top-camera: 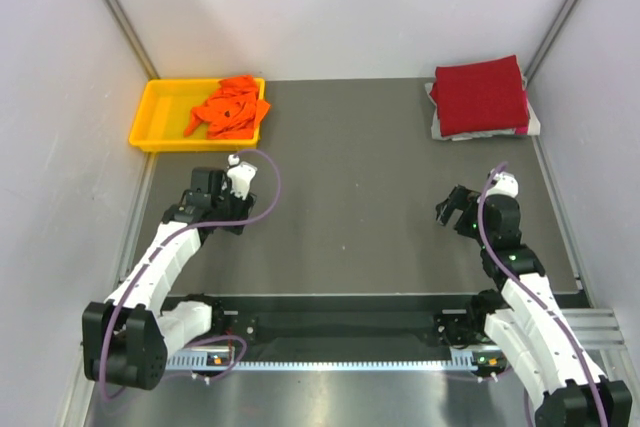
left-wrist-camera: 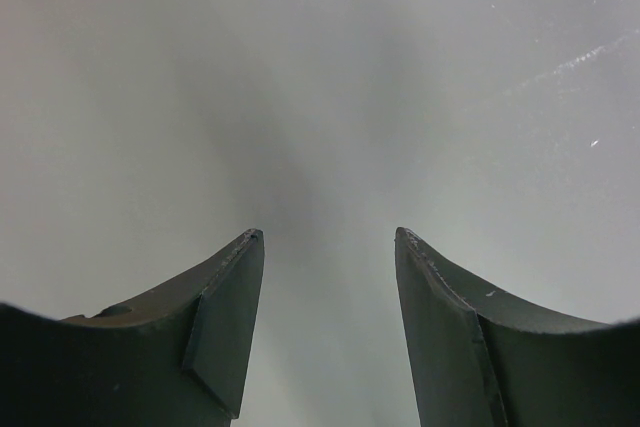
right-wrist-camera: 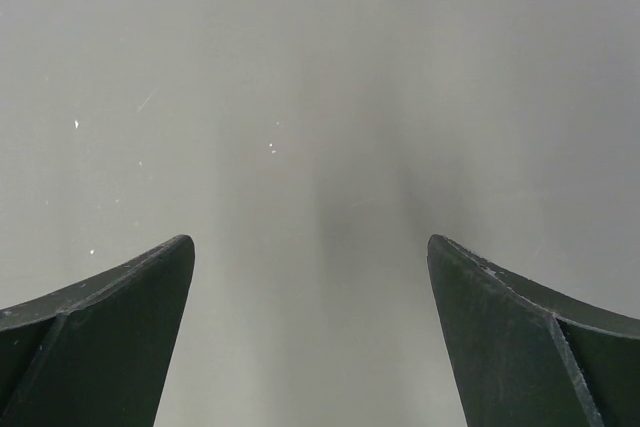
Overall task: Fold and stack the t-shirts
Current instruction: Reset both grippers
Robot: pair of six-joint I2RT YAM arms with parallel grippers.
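Note:
A dark red t-shirt [top-camera: 482, 95] lies folded at the table's far right, on top of a stack whose pale cloth edges [top-camera: 437, 129] peek out beneath it. A bright orange t-shirt [top-camera: 230, 107] sits crumpled inside the yellow tray [top-camera: 150, 117] at the far left. My left gripper [top-camera: 207, 185] [left-wrist-camera: 328, 237] hovers open just in front of the tray, with only bare table between its fingers. On the right side my right gripper [top-camera: 452, 209] [right-wrist-camera: 310, 242] stands wide open and empty, well short of the red stack.
Light walls enclose the dark grey table [top-camera: 350, 187] on the left, back and right. A metal rail [top-camera: 340, 359] with both arm bases runs along the near edge.

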